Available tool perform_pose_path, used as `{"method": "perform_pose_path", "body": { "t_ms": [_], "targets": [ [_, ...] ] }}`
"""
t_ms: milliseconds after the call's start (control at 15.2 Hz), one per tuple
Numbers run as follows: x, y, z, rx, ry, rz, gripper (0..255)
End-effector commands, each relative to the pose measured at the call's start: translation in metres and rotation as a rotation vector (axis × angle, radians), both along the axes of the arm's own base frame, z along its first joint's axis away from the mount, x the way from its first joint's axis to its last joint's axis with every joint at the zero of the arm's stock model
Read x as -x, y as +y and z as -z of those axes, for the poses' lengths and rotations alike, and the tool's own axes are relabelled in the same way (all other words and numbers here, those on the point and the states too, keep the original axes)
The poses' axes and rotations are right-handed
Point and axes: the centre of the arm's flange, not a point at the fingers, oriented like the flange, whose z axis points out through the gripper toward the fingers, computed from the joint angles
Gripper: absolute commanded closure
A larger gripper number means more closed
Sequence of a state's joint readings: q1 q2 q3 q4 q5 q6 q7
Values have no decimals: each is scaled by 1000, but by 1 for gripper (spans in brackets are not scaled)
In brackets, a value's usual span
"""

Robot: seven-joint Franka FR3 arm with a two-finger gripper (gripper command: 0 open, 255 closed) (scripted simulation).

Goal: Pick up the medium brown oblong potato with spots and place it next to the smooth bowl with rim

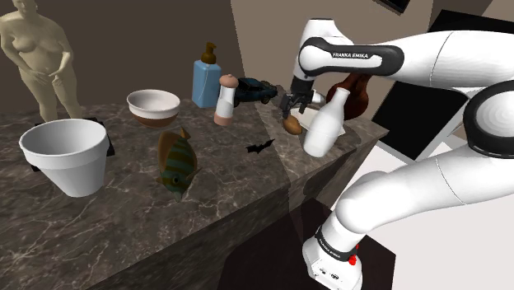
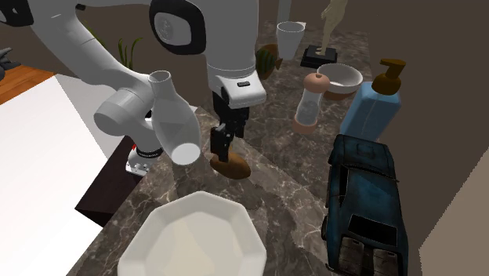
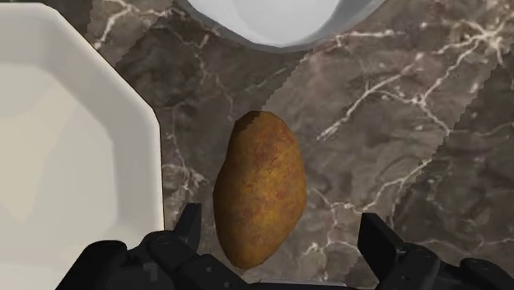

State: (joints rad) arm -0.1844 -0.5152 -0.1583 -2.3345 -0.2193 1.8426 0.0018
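Note:
The brown spotted oblong potato point(image 3: 259, 189) lies on the dark marble counter point(image 3: 395, 148), between a white octagonal plate point(image 3: 66, 165) and a white bottle-shaped vase point(image 3: 264, 21). My black gripper point(image 3: 280, 231) is open just above it, one finger on each side; the left finger is close to the skin, the right one stands well clear. In the shoulder view the gripper point(image 1: 290, 105) points down over the potato point(image 1: 291, 125). From the second exterior view, the gripper point(image 2: 222, 145) hovers right over the potato point(image 2: 233, 165). The rimmed white bowl point(image 1: 153, 105) sits further along the counter.
A white vase point(image 1: 325, 123) and the plate point(image 2: 196, 235) crowd the potato. A blue toy car point(image 2: 364, 200), pepper mill point(image 1: 224, 100), blue soap dispenser point(image 1: 206, 78), fish figure point(image 1: 175, 161), black bat shape point(image 1: 260, 147), white pot point(image 1: 67, 155) and pale statue point(image 1: 41, 58) stand on the counter.

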Motion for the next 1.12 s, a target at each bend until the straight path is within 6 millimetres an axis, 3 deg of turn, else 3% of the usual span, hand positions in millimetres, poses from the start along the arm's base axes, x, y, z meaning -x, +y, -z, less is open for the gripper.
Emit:
{"method": "perform_pose_path", "body": {
  "t_ms": [0, 462, 924, 990, 1056],
  "targets": [
    [-2, -10, 11, 11, 2, 10, 0],
    [-1, -15, 46, 11, 2, 10, 0],
    [-1, -15, 46, 11, 2, 10, 0],
    [-1, -15, 46, 11, 2, 10, 255],
    [-1, -15, 46, 11, 2, 10, 255]
  ]
}}
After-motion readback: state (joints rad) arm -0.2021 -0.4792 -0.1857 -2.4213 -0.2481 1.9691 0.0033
